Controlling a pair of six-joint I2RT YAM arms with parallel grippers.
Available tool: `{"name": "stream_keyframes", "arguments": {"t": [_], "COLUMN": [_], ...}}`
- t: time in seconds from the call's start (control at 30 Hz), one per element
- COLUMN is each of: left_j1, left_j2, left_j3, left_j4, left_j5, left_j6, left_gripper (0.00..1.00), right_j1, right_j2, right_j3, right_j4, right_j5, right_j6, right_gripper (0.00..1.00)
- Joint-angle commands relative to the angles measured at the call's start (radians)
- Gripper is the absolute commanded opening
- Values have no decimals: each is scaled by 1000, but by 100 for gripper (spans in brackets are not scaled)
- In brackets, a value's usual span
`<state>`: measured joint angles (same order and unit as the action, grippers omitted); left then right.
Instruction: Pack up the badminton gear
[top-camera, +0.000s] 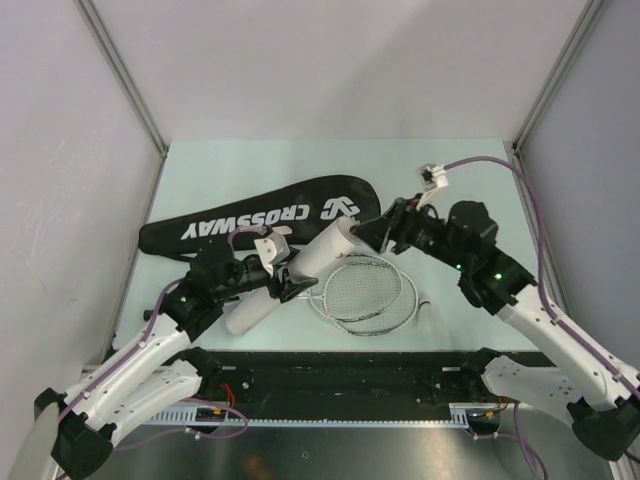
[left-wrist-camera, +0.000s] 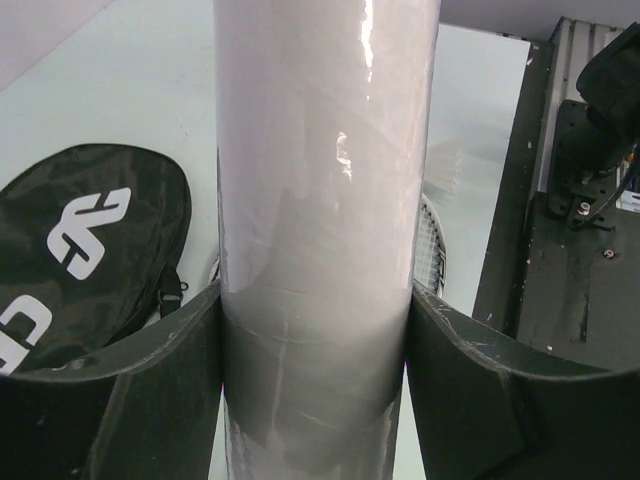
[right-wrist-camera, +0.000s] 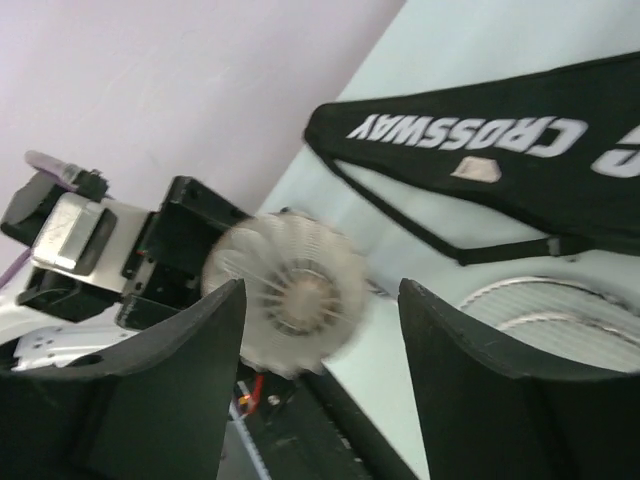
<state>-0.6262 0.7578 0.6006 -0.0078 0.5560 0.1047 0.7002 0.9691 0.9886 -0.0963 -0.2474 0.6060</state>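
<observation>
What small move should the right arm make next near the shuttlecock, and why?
Probably draw the right gripper straight back from the tube. Its jaws stand open, and the blurred shuttlecock between them seems to touch neither finger, at the far end of the tube that the left gripper clamps. Backing off straight should avoid knocking either.

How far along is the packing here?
Done: nothing visibly packed; the black bag lies flat. In hand: the left pincer clamps the white tube, and a shuttlecock sits at its far end between the fingers of the open right pincer. Left: the rackets lie on the table outside the bag, and the tube needs stowing.
</observation>
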Motion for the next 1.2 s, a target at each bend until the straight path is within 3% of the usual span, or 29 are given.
{"name": "stream_keyframes", "arguments": {"t": [0.0, 0.13, 0.27, 0.4, 0.43, 0.57, 0.67, 0.8, 0.9, 1.0, 1.17], "left_j1": [-6, -6, -6, -6, -6, -6, -6, -6, -6, -6, -6], "left_j2": [-8, -8, -12, -23, -26, -23, -23, -20, -28, -26, -31], "left_j3": [21, 21, 21, 21, 21, 22, 24, 25, 24, 24, 25], "left_j4": [114, 114, 114, 114, 114, 114, 114, 114, 114, 114, 114], "left_j5": [24, 22, 16, 16, 15, 19, 22, 25, 25, 27, 28], "left_j6": [9, 9, 9, 9, 7, 7, 4, 3, 1, 0, 0], "left_gripper": [1, 0, 0, 0, 0, 1, 0, 1, 1, 0, 0], "right_j1": [-132, -256, -285, -275, -269, -179, -110, -64, -61, -62, -65], "right_j2": [-128, -196, -211, -216, -222, -211, -193, -392, -544, -590, -557], "right_j3": [65, 85, 81, 18, -5, -64, -80, -313, -431, -511, -617], "right_j4": [-126, -195, -353, -630, -672, -905, -1022, -927, -902, -887, -735], "right_j5": [34, -7, 81, 226, 312, 413, 482, 360, 387, 451, 500], "right_j6": [-77, -84, -156, -193, -166, -28, 235, 596, 812, 886, 909], "right_gripper": [71, 87, 88, 86, 85, 82, 86, 84, 77, 65, 64]}}
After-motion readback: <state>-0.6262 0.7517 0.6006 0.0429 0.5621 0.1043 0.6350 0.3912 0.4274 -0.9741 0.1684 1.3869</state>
